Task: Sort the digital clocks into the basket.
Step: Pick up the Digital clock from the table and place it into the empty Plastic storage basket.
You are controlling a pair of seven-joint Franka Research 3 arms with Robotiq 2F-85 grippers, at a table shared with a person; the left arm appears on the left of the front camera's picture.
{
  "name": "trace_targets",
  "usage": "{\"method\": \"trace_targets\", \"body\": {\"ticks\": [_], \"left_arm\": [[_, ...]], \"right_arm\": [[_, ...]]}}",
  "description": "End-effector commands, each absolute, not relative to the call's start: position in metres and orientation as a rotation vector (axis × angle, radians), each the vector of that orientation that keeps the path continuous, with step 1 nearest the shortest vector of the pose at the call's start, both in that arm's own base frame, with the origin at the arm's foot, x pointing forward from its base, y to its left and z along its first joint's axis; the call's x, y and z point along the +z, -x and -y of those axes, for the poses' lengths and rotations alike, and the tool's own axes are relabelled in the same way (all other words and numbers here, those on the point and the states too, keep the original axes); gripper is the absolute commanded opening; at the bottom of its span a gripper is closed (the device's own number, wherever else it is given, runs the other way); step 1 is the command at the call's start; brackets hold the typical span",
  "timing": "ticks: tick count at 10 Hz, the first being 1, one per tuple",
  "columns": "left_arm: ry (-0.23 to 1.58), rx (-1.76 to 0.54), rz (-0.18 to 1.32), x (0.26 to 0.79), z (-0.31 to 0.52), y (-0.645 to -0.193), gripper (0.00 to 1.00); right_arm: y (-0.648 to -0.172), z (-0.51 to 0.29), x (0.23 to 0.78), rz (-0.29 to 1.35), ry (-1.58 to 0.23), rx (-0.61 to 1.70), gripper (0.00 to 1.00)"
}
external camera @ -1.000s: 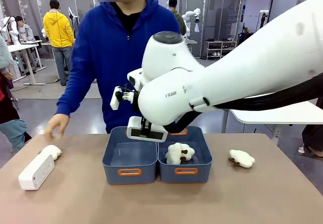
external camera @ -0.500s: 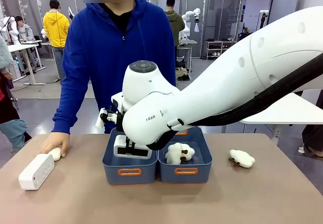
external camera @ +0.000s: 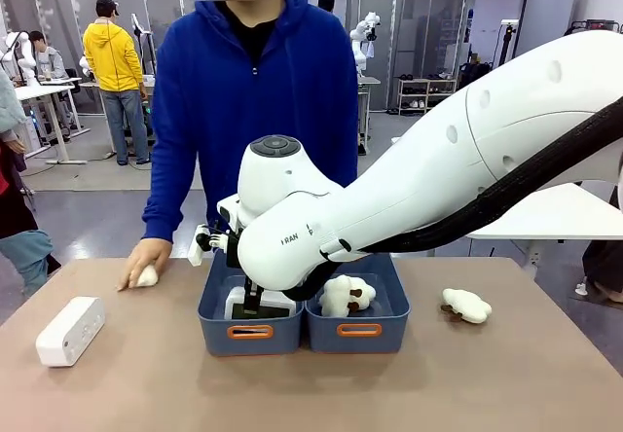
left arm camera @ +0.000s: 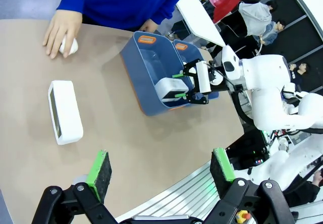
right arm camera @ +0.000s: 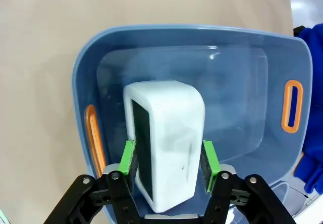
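One digital clock [external camera: 70,330], a white rounded box, lies flat on the table at the left [left arm camera: 64,112]. A second digital clock [right arm camera: 166,143] stands low inside the left blue-grey basket [external camera: 216,306], its dark screen turned sideways. My right gripper [right arm camera: 169,166] reaches down into that basket [right arm camera: 151,32], and its green pads [right arm camera: 130,158] press both sides of this clock. In the front view the right arm hides most of the gripper [external camera: 251,306]. My left gripper [left arm camera: 160,168] hangs open high above the table's near side, holding nothing.
A second identical bin [external camera: 389,330] touches the basket on the right and holds a plush toy [external camera: 346,294]. Another plush toy [external camera: 465,306] lies right of the bins. The person's hand [external camera: 146,257] rests on a small plush toy [external camera: 146,276] at the far left edge.
My right arm has come down and carried the clock from above the basket's rim to deep inside it. The person's hand slid a small plush toy away from the table clock, toward the basket.
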State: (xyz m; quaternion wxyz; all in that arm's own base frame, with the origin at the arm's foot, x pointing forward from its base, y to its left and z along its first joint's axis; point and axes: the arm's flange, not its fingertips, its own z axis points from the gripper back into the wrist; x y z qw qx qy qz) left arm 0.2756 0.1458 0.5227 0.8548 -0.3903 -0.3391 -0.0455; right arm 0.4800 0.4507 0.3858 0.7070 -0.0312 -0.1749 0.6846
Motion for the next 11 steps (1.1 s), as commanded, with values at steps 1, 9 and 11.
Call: {"method": "trace_targets", "body": {"ticks": [1, 9, 11], "left_arm": [[0.838, -0.11, 0.722, 0.523, -0.146, -0.275, 1.0], [0.838, -0.11, 0.722, 0.523, -0.146, -0.275, 1.0], [0.838, -0.11, 0.722, 0.523, -0.146, -0.275, 1.0]], "right_arm": [[-0.474, -0.442, 0.396, 0.403, 0.042, 1.532, 0.79], [-0.478, -0.447, 0.4, 0.406, 0.063, 1.505, 0.98], [-0.478, -0.447, 0.4, 0.406, 0.063, 1.505, 0.98]]}}
